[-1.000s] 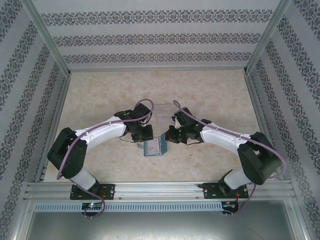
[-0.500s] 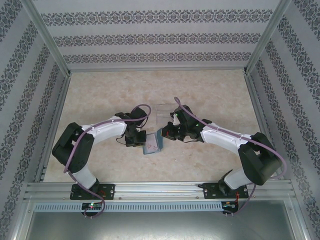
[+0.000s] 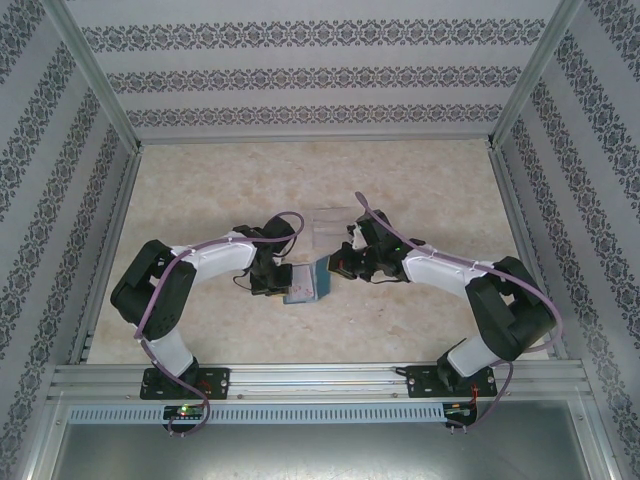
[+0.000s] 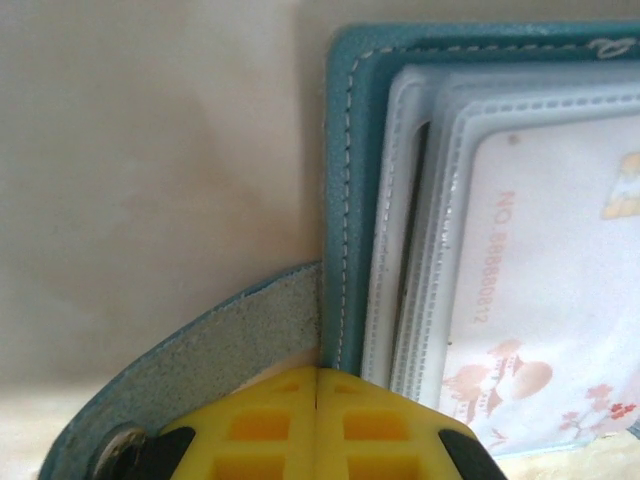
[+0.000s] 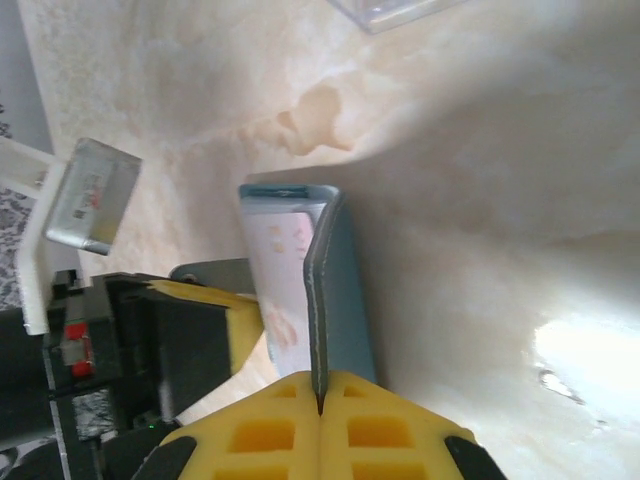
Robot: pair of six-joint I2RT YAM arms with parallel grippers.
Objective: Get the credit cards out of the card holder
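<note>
The teal card holder (image 3: 305, 284) lies at the table's middle, half open. Its lower panel (image 4: 350, 190) lies flat. Its cover (image 5: 335, 290) stands up on edge. My right gripper (image 5: 320, 400) is shut on that cover's edge, at the holder's right side (image 3: 336, 268). My left gripper (image 4: 318, 375) is shut, its tips against the lower panel's left edge where the closure tab (image 4: 200, 350) joins; nothing shows between them. Clear sleeves hold a pale credit card (image 4: 545, 270) with red print and small drawings, which the right wrist view shows too (image 5: 278, 270).
A clear plastic box (image 3: 330, 222) stands just behind the holder; its corner is also in the right wrist view (image 5: 395, 8). Patterned walls (image 3: 60, 180) close in the table on three sides. Bare marble-look tabletop (image 3: 420, 330) lies around the arms.
Both grippers were already at the holder. The right one has kept the cover up on edge. The left one has come down to the left edge.
</note>
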